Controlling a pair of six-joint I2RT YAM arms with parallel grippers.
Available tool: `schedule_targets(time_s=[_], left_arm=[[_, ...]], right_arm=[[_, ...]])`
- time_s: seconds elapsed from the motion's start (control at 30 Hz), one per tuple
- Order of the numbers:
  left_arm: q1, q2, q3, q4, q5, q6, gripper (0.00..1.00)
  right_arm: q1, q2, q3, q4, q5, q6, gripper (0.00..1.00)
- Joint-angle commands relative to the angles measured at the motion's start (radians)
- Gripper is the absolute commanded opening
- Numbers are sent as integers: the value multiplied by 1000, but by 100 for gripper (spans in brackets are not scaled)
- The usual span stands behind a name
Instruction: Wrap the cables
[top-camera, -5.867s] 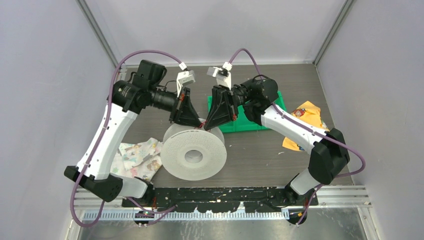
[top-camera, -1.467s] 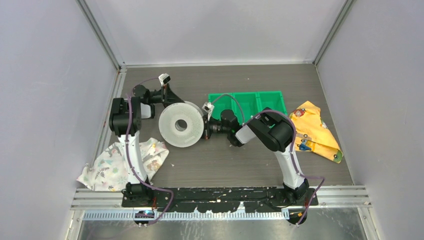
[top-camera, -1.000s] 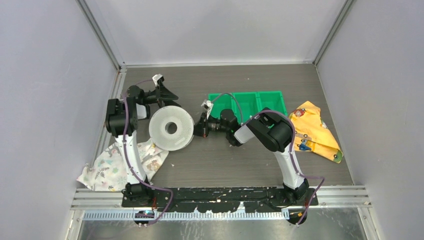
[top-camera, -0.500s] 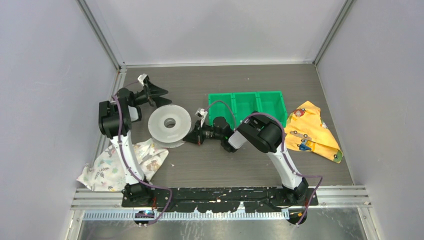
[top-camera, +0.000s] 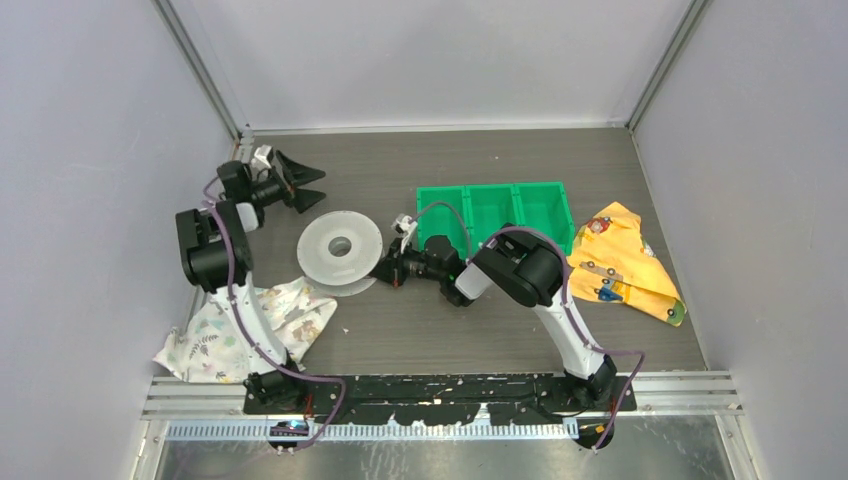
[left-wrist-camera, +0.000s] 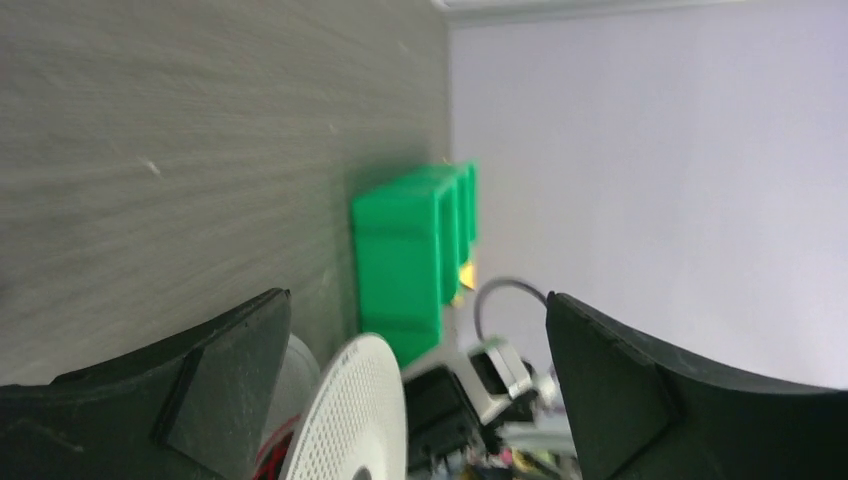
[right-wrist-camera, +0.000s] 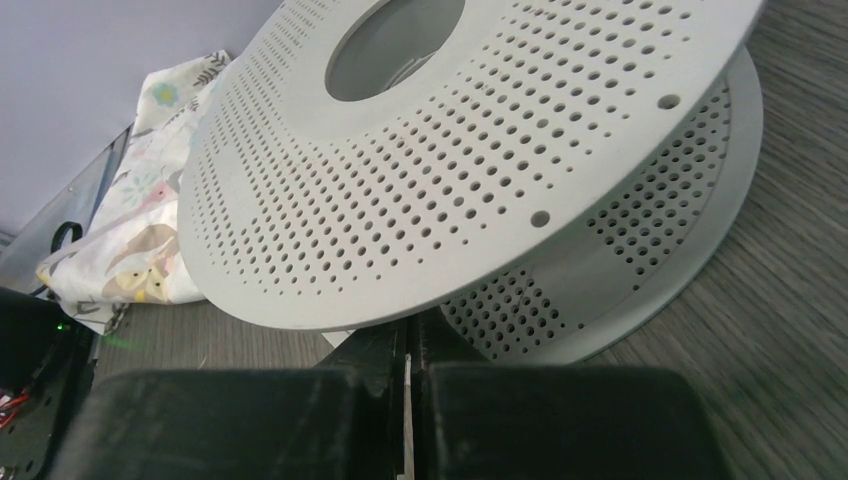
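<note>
A white perforated spool (top-camera: 340, 250) lies flat on the table. In the left wrist view its rim (left-wrist-camera: 350, 420) shows edge-on, with a bit of red cable (left-wrist-camera: 272, 460) wound between the flanges. My left gripper (top-camera: 320, 188) hangs open behind and left of the spool, apart from it, with nothing between its fingers (left-wrist-camera: 417, 295). My right gripper (top-camera: 383, 275) is shut at the spool's right edge. Its tips (right-wrist-camera: 410, 335) reach into the gap under the upper flange (right-wrist-camera: 450, 150). No cable shows between these jaws.
A green three-compartment bin (top-camera: 495, 205) stands behind the right arm and also shows in the left wrist view (left-wrist-camera: 400, 270). A yellow cloth (top-camera: 625, 260) lies at the right. A patterned cloth (top-camera: 250, 320) lies left of the spool, near the left arm's base.
The spool has come down from being held in the air to lying flat. My left gripper has drawn back to the far left, away from it. My right gripper has dropped to the spool's right edge.
</note>
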Motion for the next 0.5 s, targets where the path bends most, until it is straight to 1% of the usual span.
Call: schedule_targets(time_s=[0.0,0.03,0.07,0.1,0.2,0.33,0.4,0.47], left_arm=[[-44,-194,262,-1188,-298,919,100],[-54,-198,308,-1285,-339,984,100],[-56,-199,338,-1344,-360,1012,100],[-56,-203,353,-1370,-374,1018,100],[-64,-239,348,-1387,-427,1008,100],[-77,-289,312,-1386,-466,958,100],[-83,-320,288,-1387,-510,944,100],[-83,-348,261,-1384,-536,936,100]], right_arm=[[13,-41,10,23,44,-58,1],[14,-45,9,16,47,-68,1],[16,-48,7,11,52,-75,2],[16,-50,5,10,59,-84,2],[17,-61,-3,8,83,-99,4],[28,-69,-6,6,114,-111,4],[33,-66,0,0,114,-113,5],[38,-65,2,-1,108,-113,12]])
